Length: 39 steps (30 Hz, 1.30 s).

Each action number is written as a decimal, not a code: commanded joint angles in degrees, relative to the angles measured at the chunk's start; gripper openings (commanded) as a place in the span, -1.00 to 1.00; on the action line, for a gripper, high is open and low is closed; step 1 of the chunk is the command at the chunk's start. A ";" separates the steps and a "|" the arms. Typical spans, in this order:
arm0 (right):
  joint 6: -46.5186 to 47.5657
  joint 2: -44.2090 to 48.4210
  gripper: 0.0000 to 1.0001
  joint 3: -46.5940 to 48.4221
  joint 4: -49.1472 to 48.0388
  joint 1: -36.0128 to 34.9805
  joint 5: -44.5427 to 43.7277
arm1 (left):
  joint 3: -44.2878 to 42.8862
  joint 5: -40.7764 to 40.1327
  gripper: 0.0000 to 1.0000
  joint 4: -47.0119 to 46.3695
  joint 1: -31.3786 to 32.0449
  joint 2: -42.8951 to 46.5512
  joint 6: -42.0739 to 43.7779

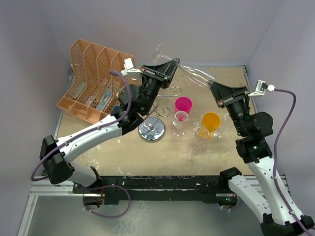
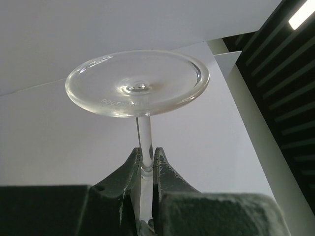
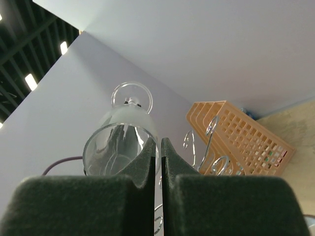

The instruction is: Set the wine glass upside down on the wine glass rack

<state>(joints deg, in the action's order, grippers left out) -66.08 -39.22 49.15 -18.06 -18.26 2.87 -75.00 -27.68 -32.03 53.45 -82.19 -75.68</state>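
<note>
The clear wine glass (image 1: 196, 75) is held in the air between both grippers, above the back of the table. My left gripper (image 1: 173, 64) is shut on its stem (image 2: 145, 142), with the round foot (image 2: 138, 83) just beyond the fingertips. My right gripper (image 1: 213, 86) is shut on the rim of the bowl (image 3: 119, 142), one finger inside it. The wine glass rack, a chrome wire stand, has its round base (image 1: 151, 132) on the table below my left arm. Its scroll arms (image 3: 212, 127) show right of the bowl in the right wrist view.
An orange file organizer (image 1: 93, 81) lies tilted at the back left and also shows in the right wrist view (image 3: 246, 140). A pink cup (image 1: 183, 104), an orange cup (image 1: 211, 120) and two clear glasses (image 1: 180, 125) (image 1: 199, 137) stand right of the rack.
</note>
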 commanded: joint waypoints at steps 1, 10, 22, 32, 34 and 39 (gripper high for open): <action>0.51 1.86 -0.94 1.13 -1.21 0.02 2.98 | -2.48 -0.98 -1.00 -2.50 -0.10 1.88 4.52; 4.29 1.02 -0.10 2.29 4.08 0.02 2.37 | -7.78 -0.01 -1.00 8.76 -2.71 4.94 13.24; 10.62 -3.25 0.08 6.61 4.72 -0.02 4.55 | -20.73 0.71 -1.00 32.63 -11.04 8.83 39.63; 14.21 -18.54 0.13 19.07 0.89 -1.13 12.31 | -24.20 -6.75 -1.00 45.88 -11.05 16.73 60.25; 14.58 -21.59 0.18 21.91 0.56 -2.85 11.49 | -23.35 -8.52 -1.00 48.39 -11.11 18.89 63.95; 15.82 -29.87 0.17 29.78 0.03 -9.85 9.27 | -17.15 -16.66 -1.00 46.70 -11.09 23.86 73.83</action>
<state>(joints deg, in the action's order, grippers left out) -52.64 -65.12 71.92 -13.67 -23.59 11.64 -95.22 -36.69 15.92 42.44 -61.80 -13.37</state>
